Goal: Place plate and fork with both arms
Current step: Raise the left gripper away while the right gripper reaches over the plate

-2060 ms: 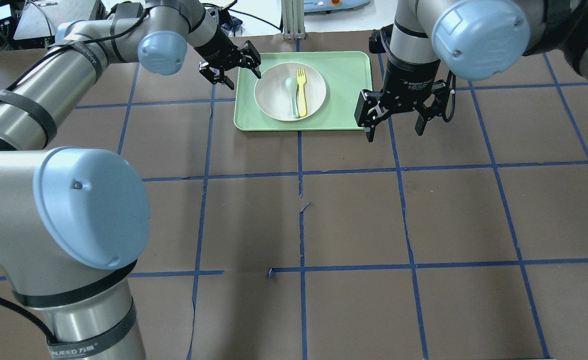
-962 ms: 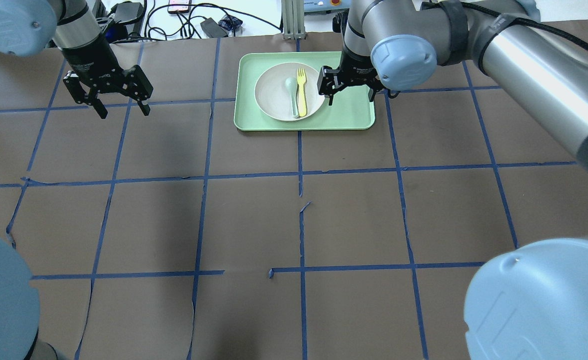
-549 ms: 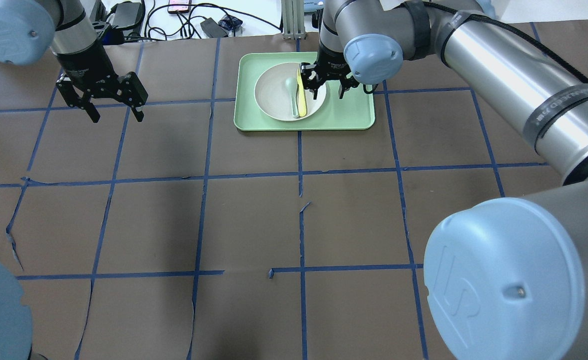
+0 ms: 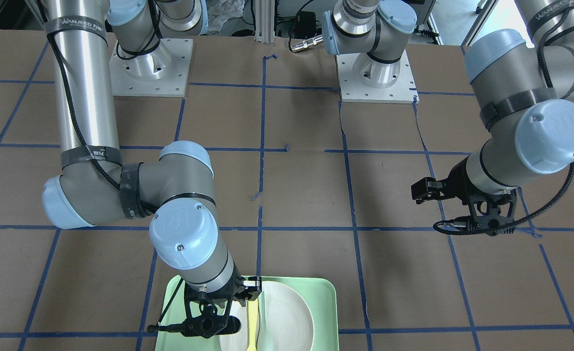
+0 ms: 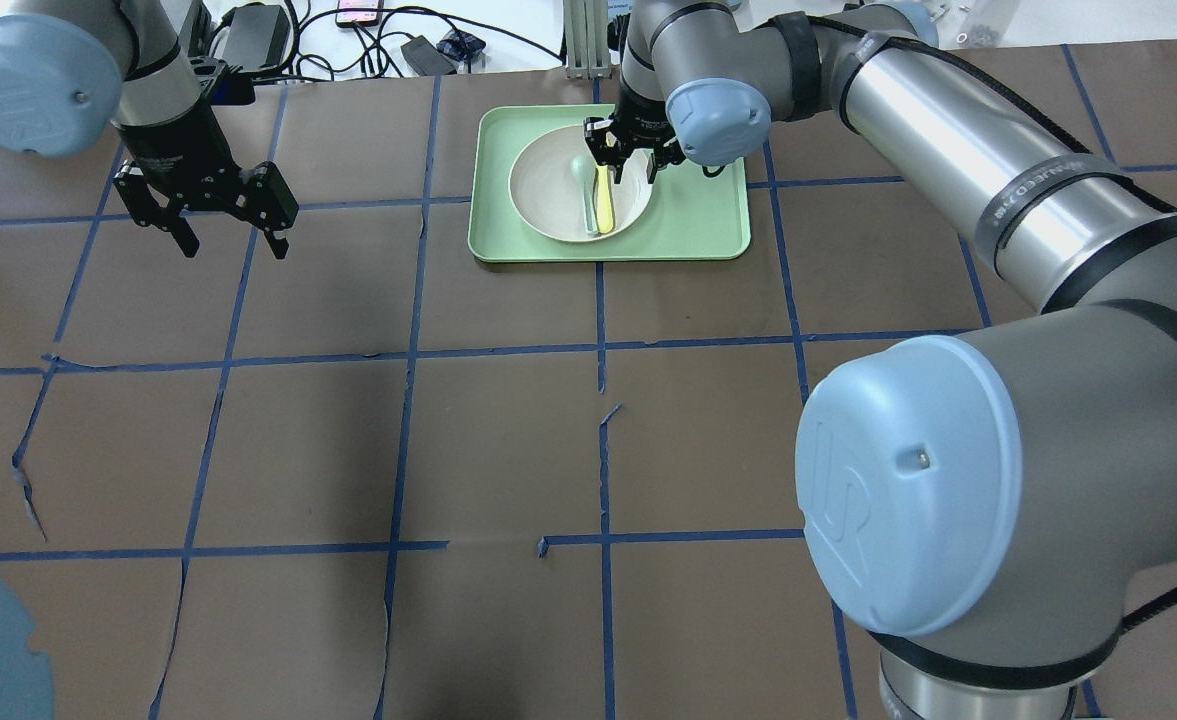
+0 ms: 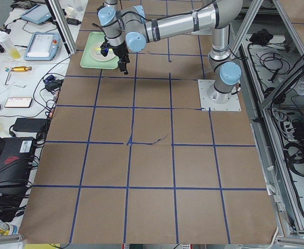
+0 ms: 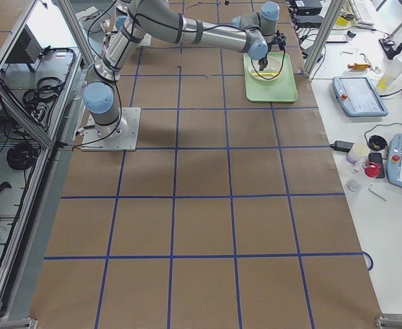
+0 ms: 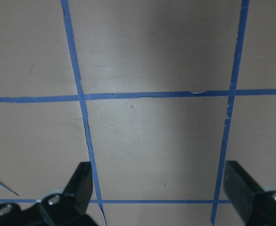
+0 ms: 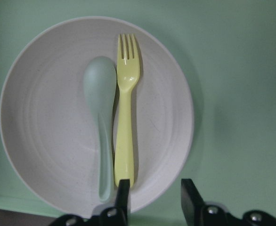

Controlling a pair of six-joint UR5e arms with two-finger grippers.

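My right claw (image 9: 154,188) half open, just above fork (image 9: 125,122) on plate (image 9: 44,141). I must center on handle, keep off spoon (image 9: 100,108), then pinch. Left claw (image 5: 233,245) wide, empty.

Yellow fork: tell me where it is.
In the right wrist view the yellow fork lies in the off-white plate, right of the grey-green spoon, its handle end by the open right gripper.

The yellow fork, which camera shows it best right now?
The right wrist-mounted view: the fork lies whole on the plate beside the spoon. Overhead, the right gripper covers its tines. Front-facing shows a sliver; the side views show it tiny. The left wrist view misses it.
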